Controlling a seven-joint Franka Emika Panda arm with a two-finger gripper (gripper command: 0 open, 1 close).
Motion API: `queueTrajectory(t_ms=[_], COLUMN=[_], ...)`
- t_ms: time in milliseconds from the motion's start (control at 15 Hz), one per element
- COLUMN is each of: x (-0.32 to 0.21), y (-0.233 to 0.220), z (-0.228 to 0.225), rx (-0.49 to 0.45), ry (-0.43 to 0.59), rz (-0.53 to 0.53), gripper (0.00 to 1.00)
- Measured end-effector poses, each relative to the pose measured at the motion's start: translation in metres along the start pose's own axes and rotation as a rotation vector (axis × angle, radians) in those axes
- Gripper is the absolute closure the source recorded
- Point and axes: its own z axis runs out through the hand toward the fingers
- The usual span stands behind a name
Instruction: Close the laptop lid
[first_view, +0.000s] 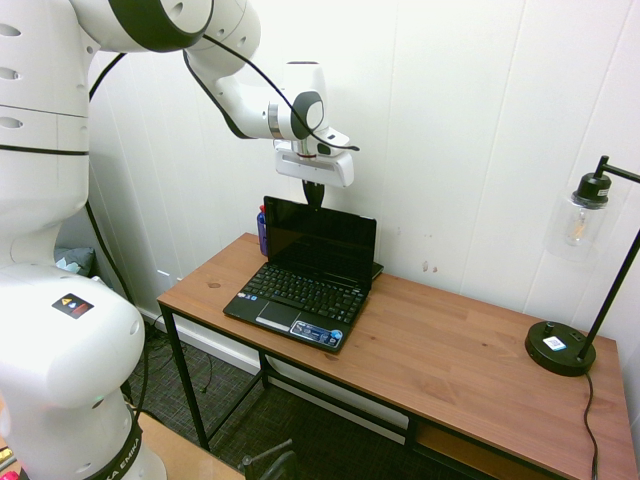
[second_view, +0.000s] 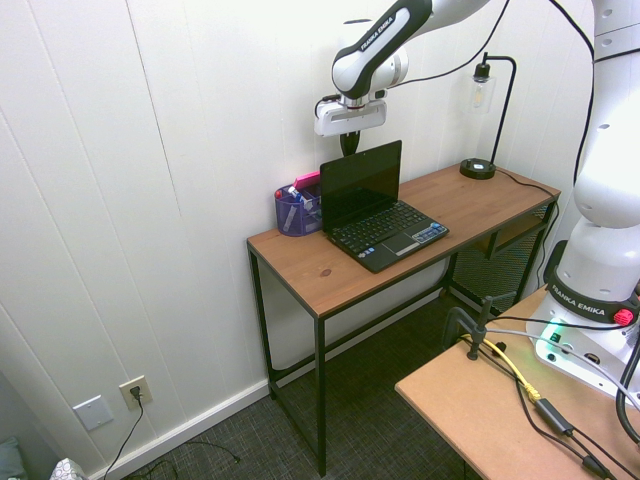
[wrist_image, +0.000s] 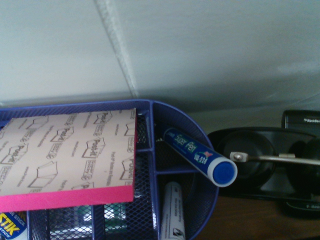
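Note:
The laptop lid (first_view: 320, 243) (second_view: 362, 183) stands open and nearly upright, its dark screen facing the desk's front. It is hinged to a small black netbook with a keyboard and black palm rest (first_view: 298, 300). My gripper (first_view: 313, 195) (second_view: 347, 144) hangs pointing down just above the lid's top edge, towards the wall side. Its fingers are shut together with nothing between them. Whether the tips touch the lid I cannot tell.
The laptop sits on a wooden desk (first_view: 450, 360) against a white panelled wall. A blue mesh organiser (second_view: 297, 212) (wrist_image: 195, 210) with a pink sticky-note pad (wrist_image: 65, 155) and a marker (wrist_image: 200, 156) stands behind the lid. A black lamp (first_view: 570, 300) stands at the desk's far end.

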Motion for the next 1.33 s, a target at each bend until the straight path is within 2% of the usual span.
queueTrajectory(t_ms=[600, 1000, 1333], x=[-0.027, -0.043, -0.043], y=[0.056, 0.108, 0.13], z=[0.006, 0.052, 0.091], rx=[-0.047, -0.137, -0.187], ry=[-0.029, -0.089, -0.132], rz=[0.052, 0.087, 0.106], gripper=[1.0, 1.0, 1.0])
